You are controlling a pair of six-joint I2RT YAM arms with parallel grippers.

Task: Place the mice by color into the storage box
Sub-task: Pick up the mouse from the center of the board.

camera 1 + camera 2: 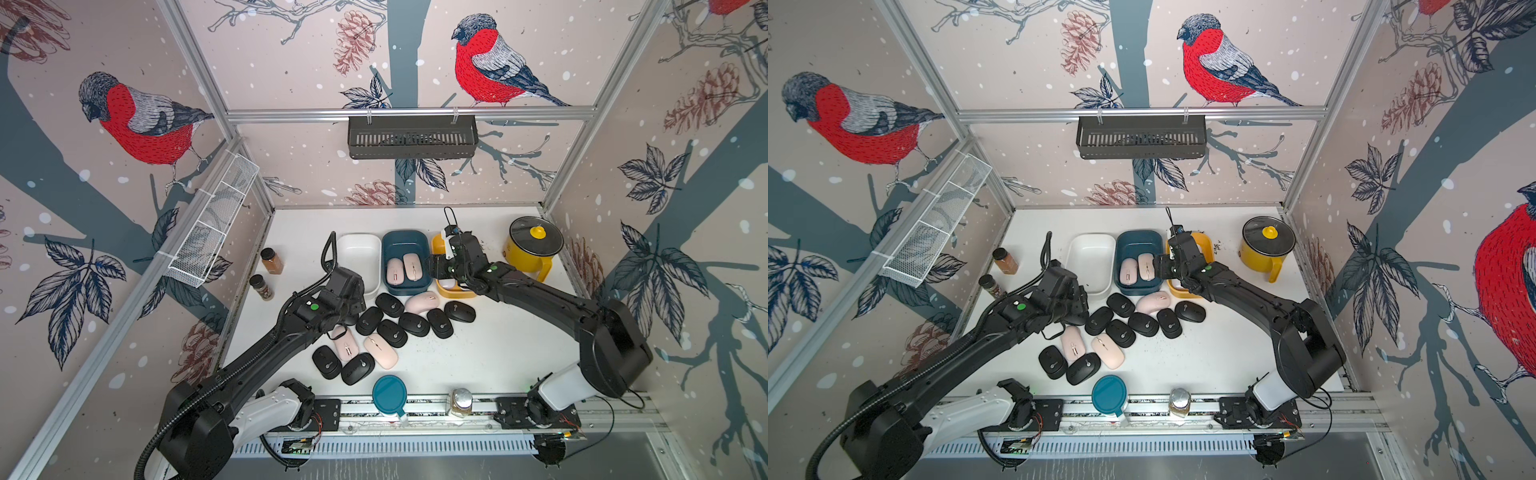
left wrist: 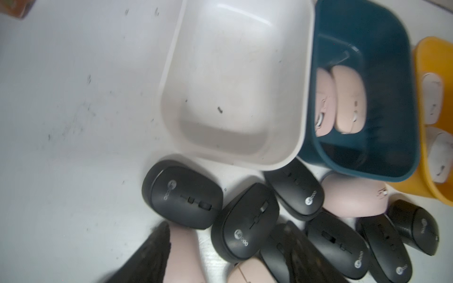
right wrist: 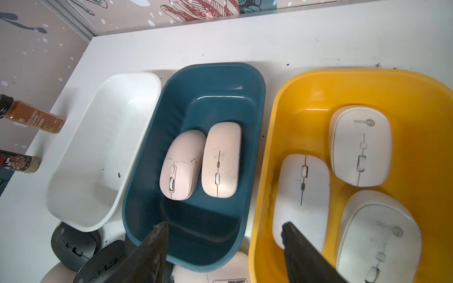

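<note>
Three storage boxes stand side by side. The white box [image 1: 359, 257] is empty. The blue box [image 3: 213, 73] holds two pink mice [image 3: 201, 161], and the yellow box [image 3: 343, 80] holds three white mice [image 3: 360, 144]. Several black mice [image 1: 415, 322] and three pink mice [image 1: 380, 351] lie loose on the table in front of the boxes. My left gripper [image 2: 228, 245] hovers open over this cluster, with a black mouse [image 2: 245, 223] below the gap. My right gripper [image 3: 224, 235] is open and empty above the near rims of the blue and yellow boxes.
A yellow pot [image 1: 532, 249] stands at the back right. Two spice jars [image 1: 272, 260] stand left of the boxes. A teal-lidded cup [image 1: 389, 395] and a glass jar [image 1: 460, 401] sit on the front rail. A wire basket [image 1: 212, 224] hangs on the left wall.
</note>
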